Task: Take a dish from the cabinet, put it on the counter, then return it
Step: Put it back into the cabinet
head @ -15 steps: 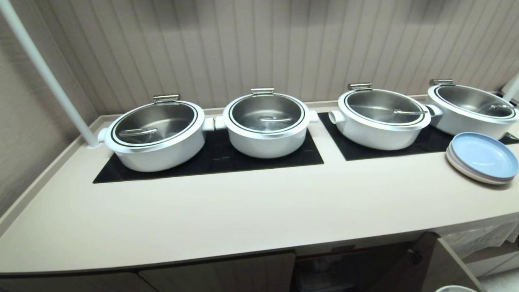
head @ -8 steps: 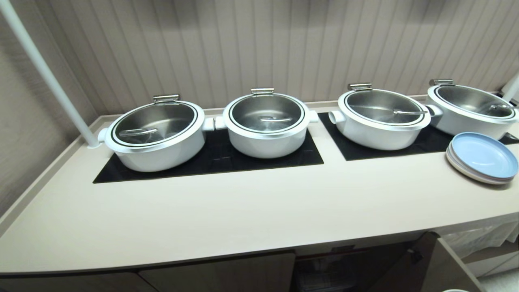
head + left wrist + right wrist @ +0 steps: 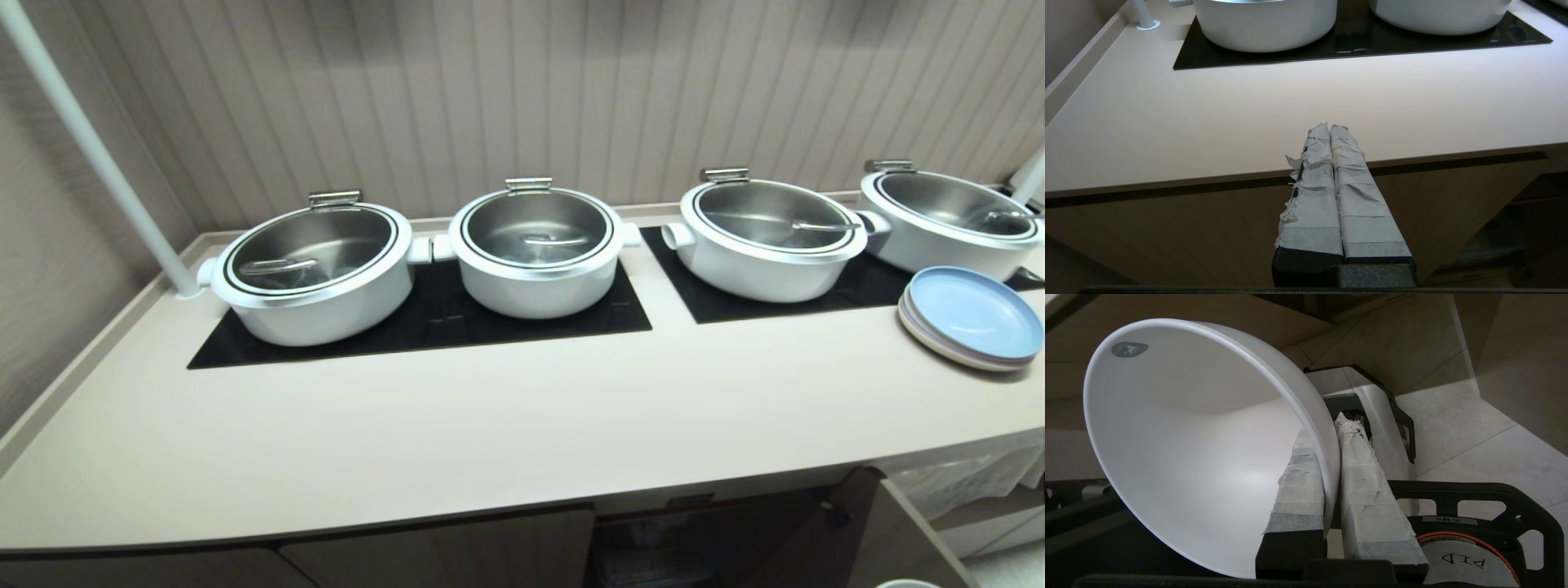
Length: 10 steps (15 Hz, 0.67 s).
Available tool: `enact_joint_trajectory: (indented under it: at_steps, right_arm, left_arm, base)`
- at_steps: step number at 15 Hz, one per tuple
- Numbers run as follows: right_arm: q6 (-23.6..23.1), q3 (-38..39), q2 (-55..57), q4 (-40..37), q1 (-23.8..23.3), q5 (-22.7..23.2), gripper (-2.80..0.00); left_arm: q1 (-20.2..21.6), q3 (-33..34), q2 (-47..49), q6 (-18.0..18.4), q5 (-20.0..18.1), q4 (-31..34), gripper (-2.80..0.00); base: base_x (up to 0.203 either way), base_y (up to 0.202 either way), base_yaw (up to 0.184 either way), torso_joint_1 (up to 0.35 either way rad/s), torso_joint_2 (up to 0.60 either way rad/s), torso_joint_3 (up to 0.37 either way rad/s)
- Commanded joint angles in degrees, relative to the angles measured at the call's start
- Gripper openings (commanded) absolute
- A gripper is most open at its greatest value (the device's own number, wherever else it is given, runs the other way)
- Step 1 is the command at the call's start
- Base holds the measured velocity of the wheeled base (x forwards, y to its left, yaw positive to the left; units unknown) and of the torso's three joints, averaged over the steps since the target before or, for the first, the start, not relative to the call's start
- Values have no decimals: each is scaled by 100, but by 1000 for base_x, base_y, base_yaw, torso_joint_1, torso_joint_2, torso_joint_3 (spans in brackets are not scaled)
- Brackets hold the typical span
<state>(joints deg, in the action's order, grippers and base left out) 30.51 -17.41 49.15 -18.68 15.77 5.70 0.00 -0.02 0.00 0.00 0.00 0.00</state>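
Holding the dish [image 3: 1200,457] by its rim, your right claw [image 3: 1349,426] is clamped with one taped finger [image 3: 1298,490] inside the bowl and the other outside against the wall. In the right wrist view the dish hangs tilted on its side, off any surface, with floor tiles and the robot's own base behind it.

Change over the last second, head view: a sliver of the white rim [image 3: 906,583] shows below the tabletop [image 3: 490,425] edge, at the lower right by the open cabinet [image 3: 882,531] door. It nearly drops out of sight half a second ago and shows again now. Tabletop, pots and the blue plates [image 3: 971,318] do not shift.

Reading: you have the dish out of the cabinet, below tabletop level, and not set down. Judged stage: carrying, early in the lift. Next you need height to clear the tabletop's straight edge, then level the bowl before placing.

Left claw [image 3: 1331,132]: fingers pressed together, empty, parked just in front of the tabletop edge.
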Motion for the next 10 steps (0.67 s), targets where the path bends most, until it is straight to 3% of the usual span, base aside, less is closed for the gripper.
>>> enact_joint_trajectory:
  at_steps: [1,10]
  right_arm:
    - [-18,-8,112,-5,40,10,-280]
    - [-58,-100,500,18,513,123,-280]
  left_arm:
    - [0,2,0,0,0,0,-280]
    - [0,2,0,0,0,0,-280]
  base:
    - [0,0,0,0,0,0]
    - [0,0,0,0,0,0]
